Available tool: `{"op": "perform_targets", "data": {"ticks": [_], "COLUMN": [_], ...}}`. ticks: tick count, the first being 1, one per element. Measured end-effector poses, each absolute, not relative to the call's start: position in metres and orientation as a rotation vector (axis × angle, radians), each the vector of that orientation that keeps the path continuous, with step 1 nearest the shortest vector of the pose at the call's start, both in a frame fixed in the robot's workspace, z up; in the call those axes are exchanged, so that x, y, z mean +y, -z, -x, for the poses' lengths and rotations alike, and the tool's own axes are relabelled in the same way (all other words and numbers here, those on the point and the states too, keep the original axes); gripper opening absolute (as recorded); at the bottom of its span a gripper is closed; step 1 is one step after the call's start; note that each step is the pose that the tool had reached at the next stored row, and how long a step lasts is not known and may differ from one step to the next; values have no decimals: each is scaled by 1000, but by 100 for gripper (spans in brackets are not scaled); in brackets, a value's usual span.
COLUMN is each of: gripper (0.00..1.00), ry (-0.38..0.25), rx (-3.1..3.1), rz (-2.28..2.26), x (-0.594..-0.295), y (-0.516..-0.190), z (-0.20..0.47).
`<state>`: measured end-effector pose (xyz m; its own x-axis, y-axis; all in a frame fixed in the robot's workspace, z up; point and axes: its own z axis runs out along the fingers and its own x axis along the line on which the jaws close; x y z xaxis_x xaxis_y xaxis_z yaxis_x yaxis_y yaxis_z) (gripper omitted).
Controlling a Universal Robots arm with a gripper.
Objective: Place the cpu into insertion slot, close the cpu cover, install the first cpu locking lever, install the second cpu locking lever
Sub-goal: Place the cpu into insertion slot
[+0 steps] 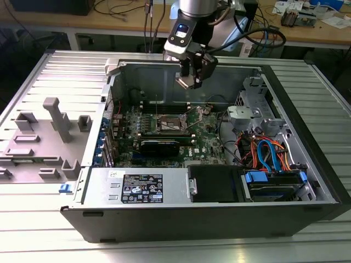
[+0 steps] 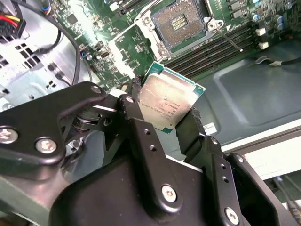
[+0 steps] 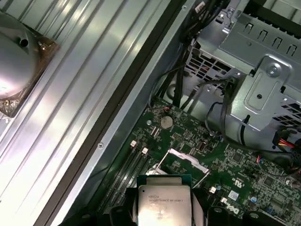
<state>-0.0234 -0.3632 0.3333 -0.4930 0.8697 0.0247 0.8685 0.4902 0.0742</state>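
Note:
My gripper (image 1: pixel 190 80) hangs above the back of the open computer case, shut on the cpu (image 2: pixel 167 100), a small square chip with a dull silver top and a green edge. Black fingers (image 2: pixel 192 126) clamp two opposite sides of the chip. In the first wrist view the cpu (image 3: pixel 164 201) sits level between the pads. The insertion slot (image 2: pixel 181 21) lies open on the green board, below and ahead of the chip, its dark contact field bare; it is also seen from outside as the insertion slot (image 1: pixel 167 124). The cpu cover (image 3: pixel 188 157) stands tilted up. A thin locking lever (image 2: pixel 231 40) sticks out beside the socket.
A long black card (image 1: pixel 159 145) lies just in front of the socket. A metal drive cage (image 1: pixel 249 109) and a bundle of coloured cables (image 1: pixel 266 152) fill the exterior view's right of the case. A grey plastic fixture (image 1: pixel 52 129) stands on the ribbed table outside the case.

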Motion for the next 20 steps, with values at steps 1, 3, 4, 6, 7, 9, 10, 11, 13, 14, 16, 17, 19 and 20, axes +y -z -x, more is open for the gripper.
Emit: {"op": "perform_targets", "data": {"ticks": [1,3,4,6,7,9,10,11,13,14,16,17,19,20], "gripper": [54,54,54,54,54,54,54,54,54,54,54,54,54,54], "ry": [-119,-117,-115,-113,-112,-109,-109,-108,-107,-106,-104,-102,-99,-98], "rx": [2688,2673,2669,2662,2659,2643,2632,2622,2587,2576,2549,2532,2491,2470], "rz": [-1590,-1617,-1626,-1639,-1646,-1673,-1691,-1705,-1757,-1773,-1813,-1838,-1895,-1922], "x": [-363,-363,-364,-365,-366,-366,-366,-366,-366,-366,-366,-366,-366,-366], "y": [-333,-332,-331,-330,-329,-328,-328,-327,-325,-325,-324,-323,-321,-320], "z": [23,23,24,23,23,23,23,23,23,23,23,23,23,23]}}
